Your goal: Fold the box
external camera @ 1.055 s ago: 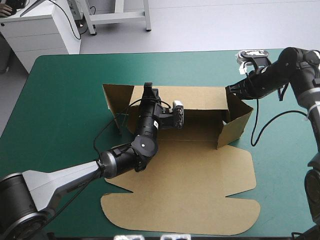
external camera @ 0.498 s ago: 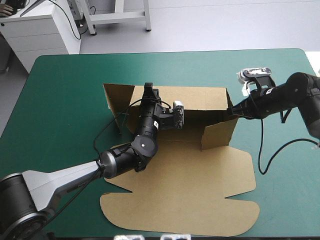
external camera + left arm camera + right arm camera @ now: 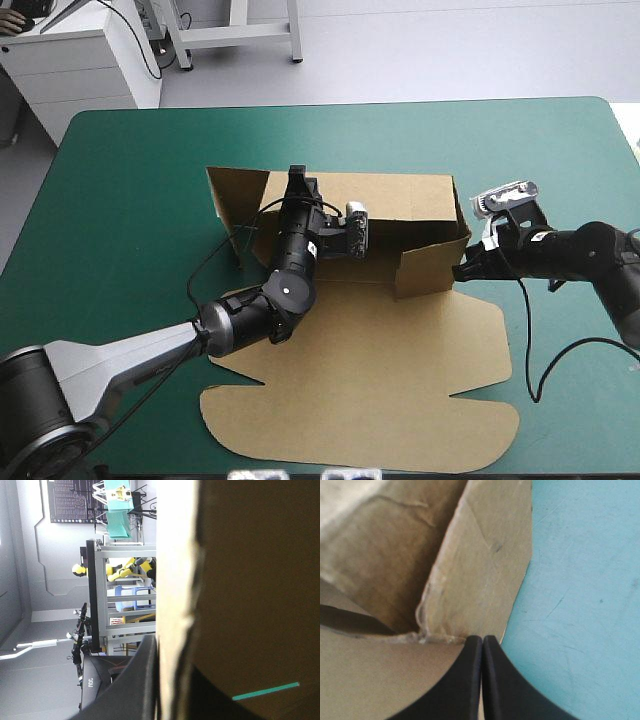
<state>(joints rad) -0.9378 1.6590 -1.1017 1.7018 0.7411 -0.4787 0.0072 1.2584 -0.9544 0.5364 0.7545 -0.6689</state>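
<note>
The brown box (image 3: 380, 380) lies mid-table, its broad lid panel flat toward the near edge and its back wall (image 3: 400, 190) standing upright. My left gripper (image 3: 298, 180) is shut on the top edge of that wall. In the left wrist view the board edge (image 3: 175, 580) runs between my black fingers (image 3: 130, 680). The right end flap (image 3: 430, 265) is swung inward across the box floor. My right gripper (image 3: 462, 272) is shut, its tip against the outer foot of that flap (image 3: 480, 570). In the right wrist view its fingers (image 3: 482, 639) meet with nothing between them.
A left end flap (image 3: 235, 195) stands slanted at the wall's left corner. Bare teal-green cover (image 3: 130, 200) surrounds the box, and more cover (image 3: 580, 580) lies beside the right gripper. A white cabinet (image 3: 80, 60) stands beyond the far left corner.
My right gripper came down from the far right toward the near side, pushing the right end flap inward across the box. The left arm kept still on the back wall.
</note>
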